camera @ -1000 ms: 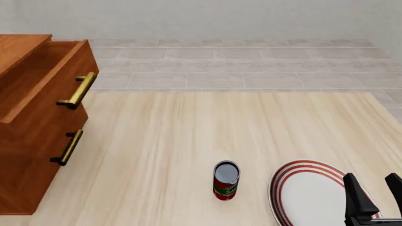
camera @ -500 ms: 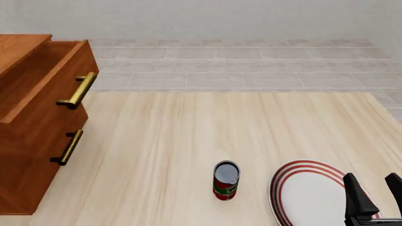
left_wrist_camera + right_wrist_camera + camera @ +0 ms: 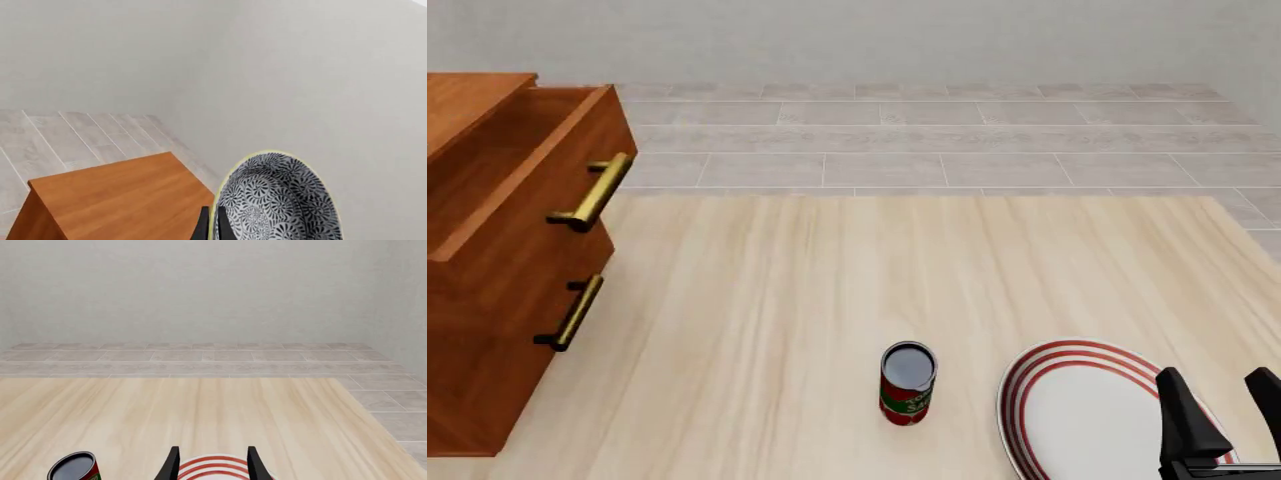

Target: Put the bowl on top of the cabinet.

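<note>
In the left wrist view the bowl [image 3: 277,200], patterned blue-grey and white with a pale yellow rim, is held by my left gripper [image 3: 213,227], whose two dark fingers are shut on its rim. The bowl's inside faces the camera. The cabinet [image 3: 113,195] shows its flat reddish-brown top just beside and below the bowl. In the front view the cabinet [image 3: 494,250] stands at the left with its top drawer pulled out; neither the bowl nor the left gripper shows there. My right gripper [image 3: 1218,392] is open at the near right, empty.
A white plate with red rings [image 3: 1081,410] lies under the right gripper [image 3: 213,462]. A red can [image 3: 908,383] stands just left of it, open top up. Brass handles [image 3: 594,192] stick out from the drawer fronts. A tiled floor and a wall lie beyond the table.
</note>
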Tool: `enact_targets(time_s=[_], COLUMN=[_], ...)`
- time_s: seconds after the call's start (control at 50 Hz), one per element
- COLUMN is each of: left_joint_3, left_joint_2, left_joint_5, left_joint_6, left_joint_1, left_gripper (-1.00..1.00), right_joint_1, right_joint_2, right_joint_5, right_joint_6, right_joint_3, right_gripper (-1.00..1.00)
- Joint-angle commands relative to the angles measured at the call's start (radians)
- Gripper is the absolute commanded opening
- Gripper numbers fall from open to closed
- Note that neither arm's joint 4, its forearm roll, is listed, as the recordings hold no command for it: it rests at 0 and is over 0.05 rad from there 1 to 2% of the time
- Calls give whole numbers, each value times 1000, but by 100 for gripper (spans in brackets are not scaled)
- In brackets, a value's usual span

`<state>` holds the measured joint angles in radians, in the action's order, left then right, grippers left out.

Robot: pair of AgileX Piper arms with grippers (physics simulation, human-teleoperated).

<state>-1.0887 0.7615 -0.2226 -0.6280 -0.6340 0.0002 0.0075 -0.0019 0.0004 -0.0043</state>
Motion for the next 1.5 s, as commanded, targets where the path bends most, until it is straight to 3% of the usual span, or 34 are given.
enact_targets(time_s=[0.02,0.36,0.64,1.5], left_joint_3=[-36,5,52,39], left_joint_2=[43,61,148,303], left_joint_5=[-28,-28,15,65], left_joint_6=[9,-7,-89,-45], left_joint_1=[-39,-57,-84,-148], left_gripper=[-100,-100,-100,-100], right_joint_1=[0,0,0,0], right_joint_2=[0,0,0,0], right_joint_5=[0,0,0,0], right_joint_6=[0,0,0,0], right_joint_3=[0,0,0,0], right_gripper=[100,100,100,100])
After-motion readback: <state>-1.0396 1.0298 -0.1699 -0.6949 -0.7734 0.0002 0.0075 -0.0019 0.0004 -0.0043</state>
